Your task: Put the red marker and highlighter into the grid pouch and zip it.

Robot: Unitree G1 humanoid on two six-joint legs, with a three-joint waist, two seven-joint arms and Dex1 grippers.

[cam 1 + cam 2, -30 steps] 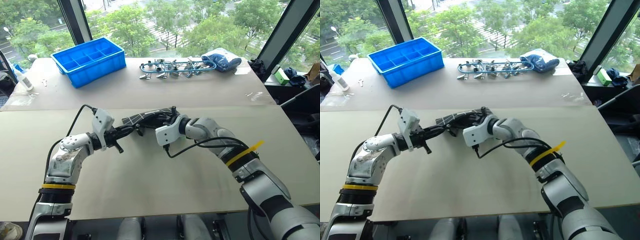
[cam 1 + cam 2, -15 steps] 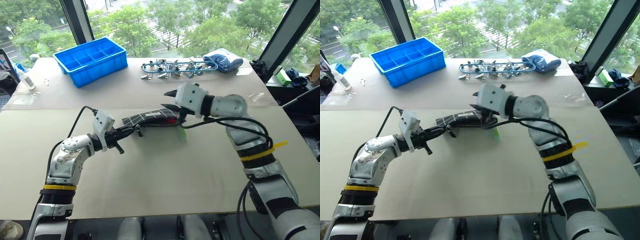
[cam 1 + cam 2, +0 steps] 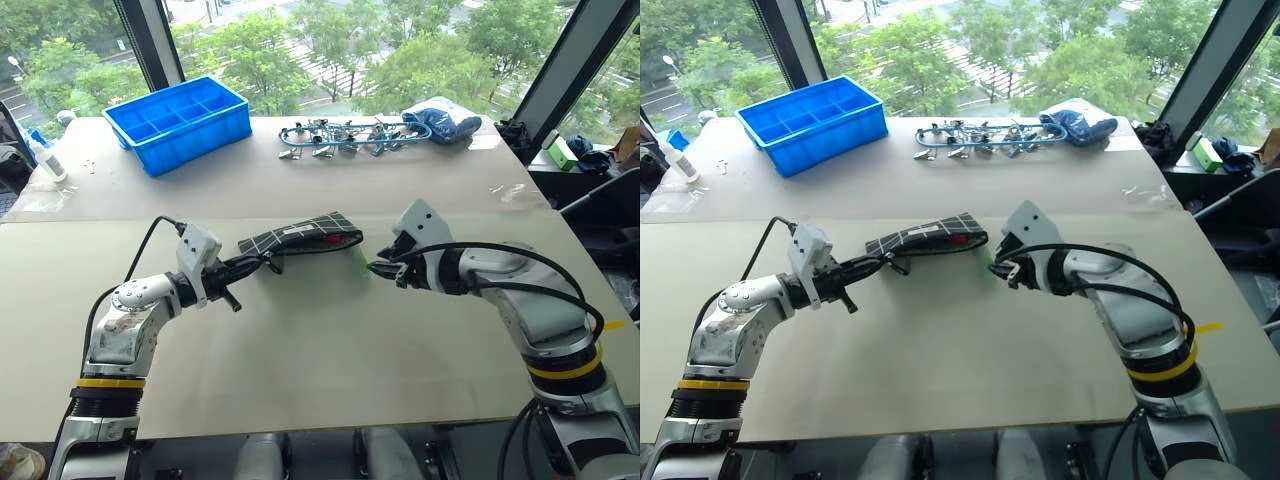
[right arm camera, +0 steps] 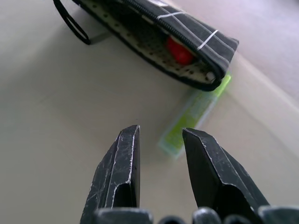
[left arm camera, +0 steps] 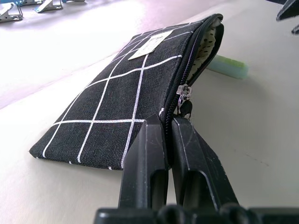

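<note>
My grid pouch (image 3: pixel 300 238) lies on the near table (image 3: pixel 300 370), and I place everything from it. My left gripper (image 3: pixel 262 262) is at its left end, clamped on its edge beside the zipper. The red marker (image 4: pixel 180 52) sits inside the pouch, toward its right end. The highlighter (image 4: pixel 194 116) lies on the table just beside that right end, partly under it. My right gripper (image 3: pixel 385 268) hangs to the right of the pouch, near the highlighter, apart from both. Well behind the pouch, a compartment bin (image 3: pixel 180 120) stands to the left, a row of clips (image 3: pixel 340 137) straight behind, and a bundle of cloth (image 3: pixel 445 122) to the right.
</note>
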